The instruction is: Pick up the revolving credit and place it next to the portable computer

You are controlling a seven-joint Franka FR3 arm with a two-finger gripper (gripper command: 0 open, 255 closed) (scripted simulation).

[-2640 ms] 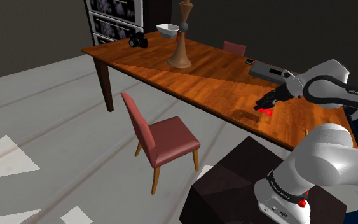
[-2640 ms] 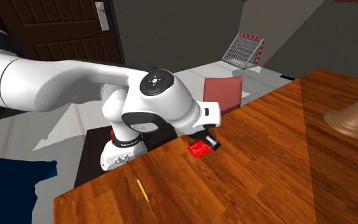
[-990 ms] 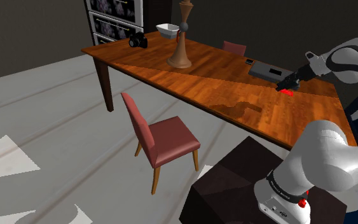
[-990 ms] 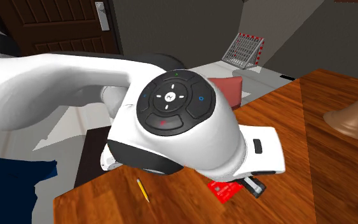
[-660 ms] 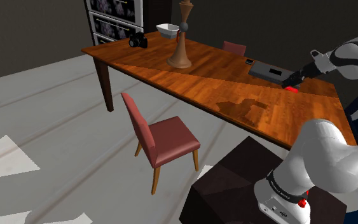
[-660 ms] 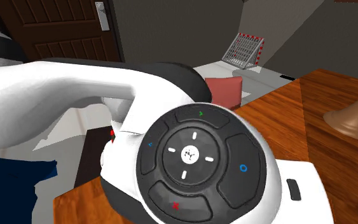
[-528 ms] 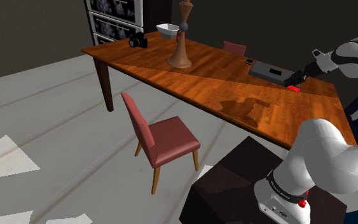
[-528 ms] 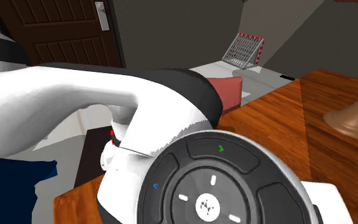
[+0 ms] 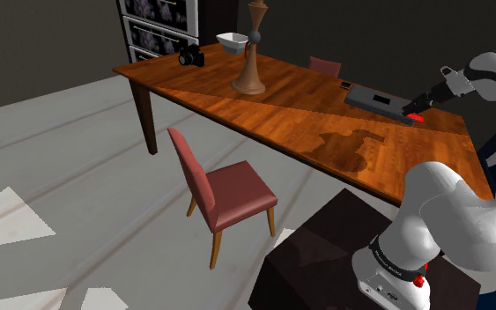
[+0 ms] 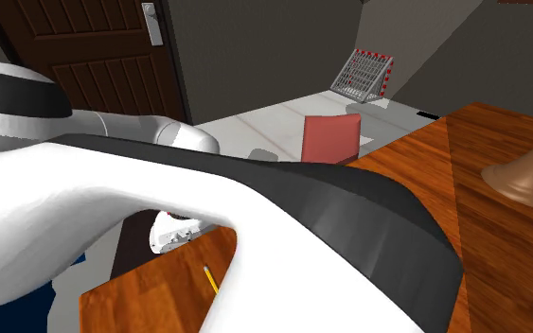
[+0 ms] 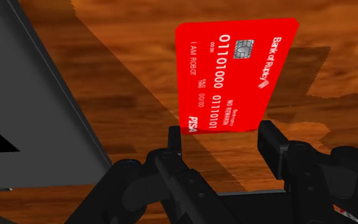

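A red credit card (image 11: 234,76) with a chip and white print is clasped at its lower end between my black fingers (image 11: 269,143); my gripper (image 11: 222,137) is shut on it. It hangs a little above the wooden table (image 11: 336,70). In the shoulder view the gripper (image 9: 416,112) holds the card (image 9: 416,117) just off the near right corner of the flat grey laptop (image 9: 373,99) on the table (image 9: 281,114). The laptop's dark edge (image 11: 37,102) lies close beside the card in the wrist view.
A tall wooden pedestal (image 9: 250,57), a black camera (image 9: 191,57) and a white bowl (image 9: 233,41) stand at the table's far end. A red chair (image 9: 228,189) sits at the near side. A yellow pencil (image 10: 210,280) lies near the table's edge; my arm (image 10: 255,218) blocks much of that view.
My gripper has carried the red card across the table from its near edge to the laptop's corner. The arm has swung across the second exterior view and now hides the card there.
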